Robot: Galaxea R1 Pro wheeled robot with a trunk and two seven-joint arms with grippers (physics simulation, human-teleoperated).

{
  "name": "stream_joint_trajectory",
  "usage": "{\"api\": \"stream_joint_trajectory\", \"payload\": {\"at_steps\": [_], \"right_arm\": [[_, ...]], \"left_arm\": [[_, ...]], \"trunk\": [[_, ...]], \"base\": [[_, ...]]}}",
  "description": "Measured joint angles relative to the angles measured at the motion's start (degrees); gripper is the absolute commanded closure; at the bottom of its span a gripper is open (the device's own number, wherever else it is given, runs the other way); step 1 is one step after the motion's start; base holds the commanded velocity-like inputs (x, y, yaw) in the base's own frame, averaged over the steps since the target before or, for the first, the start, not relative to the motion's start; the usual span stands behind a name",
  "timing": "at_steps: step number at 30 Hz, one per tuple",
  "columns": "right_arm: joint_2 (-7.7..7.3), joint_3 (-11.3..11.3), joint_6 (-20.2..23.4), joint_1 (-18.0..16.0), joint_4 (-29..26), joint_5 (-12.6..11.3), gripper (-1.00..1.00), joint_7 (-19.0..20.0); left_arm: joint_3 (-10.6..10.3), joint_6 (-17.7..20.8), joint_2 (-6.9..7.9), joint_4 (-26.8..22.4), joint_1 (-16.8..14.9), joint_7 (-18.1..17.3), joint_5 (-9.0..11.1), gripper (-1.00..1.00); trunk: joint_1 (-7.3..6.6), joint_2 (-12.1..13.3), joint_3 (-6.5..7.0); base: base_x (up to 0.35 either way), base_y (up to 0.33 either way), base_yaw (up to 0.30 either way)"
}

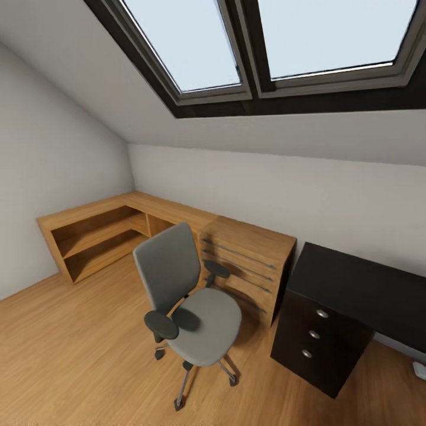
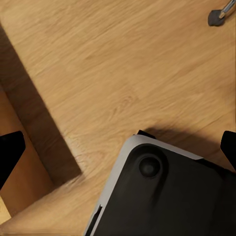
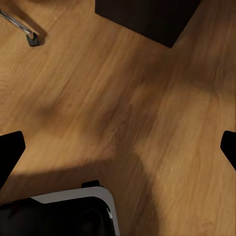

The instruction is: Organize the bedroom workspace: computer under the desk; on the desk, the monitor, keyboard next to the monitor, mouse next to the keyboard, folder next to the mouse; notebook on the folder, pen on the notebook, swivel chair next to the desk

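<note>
The swivel chair (image 1: 192, 307) stands on the wooden floor with its grey seat bare, its back toward the left and a light wooden chest behind it. To its right is the end of the black desk (image 1: 355, 284), with three round-knobbed drawers; the part of its top that I see is bare. One chair caster (image 2: 215, 16) and a chrome chair leg (image 3: 19, 25) appear in the wrist views, along with a desk corner (image 3: 147, 17). Both the left gripper (image 2: 118, 150) and the right gripper (image 3: 118, 147) hang open over the floor, holding nothing. Computer, monitor, keyboard, mouse, folder, notebook and pen are out of view.
The light wooden chest (image 1: 254, 260) with bar handles stands between chair and desk. A low wooden corner shelf (image 1: 94, 234) runs along the left walls under a sloped ceiling. My dark base (image 2: 167, 196) is below the grippers. A small pale object (image 1: 420, 370) lies at the right edge.
</note>
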Motion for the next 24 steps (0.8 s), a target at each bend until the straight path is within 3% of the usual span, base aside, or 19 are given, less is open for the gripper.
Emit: {"api": "stream_joint_trajectory", "payload": {"at_steps": [17, 24], "right_arm": [[0.0, 0.0, 0.1, 0.0, 0.0, 0.1, -1.0, 0.0], [-0.03, 0.1, 0.0, 0.0, 0.0, 0.1, -1.0, 0.0]], "left_arm": [[0.0, 0.1, 0.09, 0.0, 0.0, 0.0, 0.1, -1.0], [0.0, 0.2, 0.09, 0.0, 0.0, 0.0, 0.1, -1.0]], "trunk": [[0.0, 0.0, -1.16], [0.0, 0.0, -1.3]], "base": [[0.0, 0.0, 0.178], [0.0, 0.0, 0.049]]}}
